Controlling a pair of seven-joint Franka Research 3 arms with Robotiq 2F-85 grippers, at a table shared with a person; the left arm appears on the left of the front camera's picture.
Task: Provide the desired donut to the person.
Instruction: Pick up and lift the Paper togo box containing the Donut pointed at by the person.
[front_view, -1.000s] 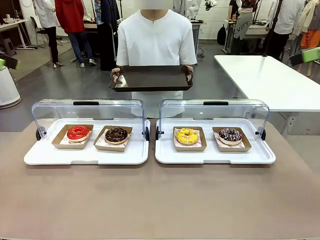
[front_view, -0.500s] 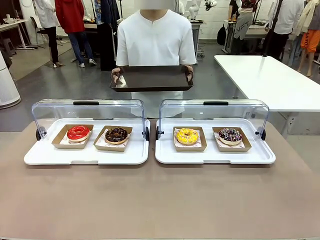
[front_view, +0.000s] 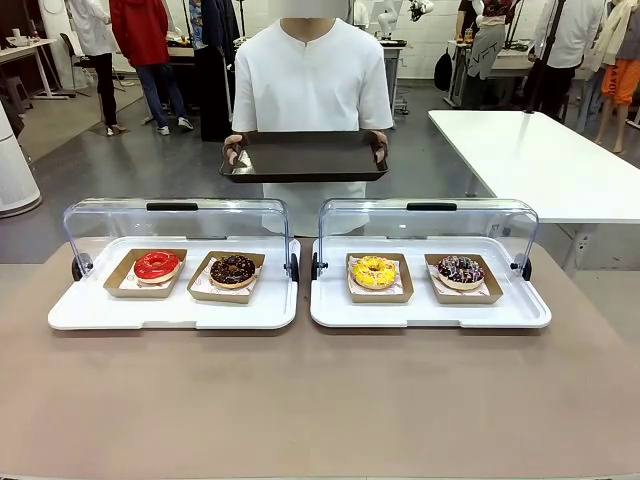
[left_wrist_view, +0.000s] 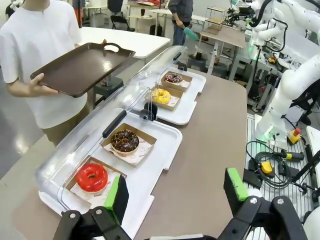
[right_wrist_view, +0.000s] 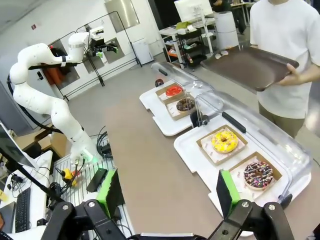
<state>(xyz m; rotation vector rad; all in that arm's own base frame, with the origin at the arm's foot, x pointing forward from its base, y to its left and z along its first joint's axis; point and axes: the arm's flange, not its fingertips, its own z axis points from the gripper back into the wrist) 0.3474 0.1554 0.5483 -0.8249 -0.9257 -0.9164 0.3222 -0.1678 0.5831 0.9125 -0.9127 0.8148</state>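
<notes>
- Beyond the matte brown surface (front_view: 320, 400), the person (front_view: 312, 80) is keeping the dark glossy tray (front_view: 305, 157) level, just as a second ago; I am judging that no donut is chosen yet.
- The left case (front_view: 170, 318) and right case (front_view: 430, 320), white plastic with clear curved lids, are carrying cardboard boats with the red donut (front_view: 157, 265), chocolate donut (front_view: 233, 268), yellow donut (front_view: 374, 271) and sprinkled donut (front_view: 460, 270).
- My left gripper (left_wrist_view: 176, 185) and right gripper (right_wrist_view: 167, 192) are hanging open, empty.

A person (left_wrist_view: 42, 65) at upper left holds a dark tray (left_wrist_view: 82, 67) beyond four boxed donuts (left_wrist_view: 124, 140); the left tool (left_wrist_view: 176, 192) gapes below.
</notes>
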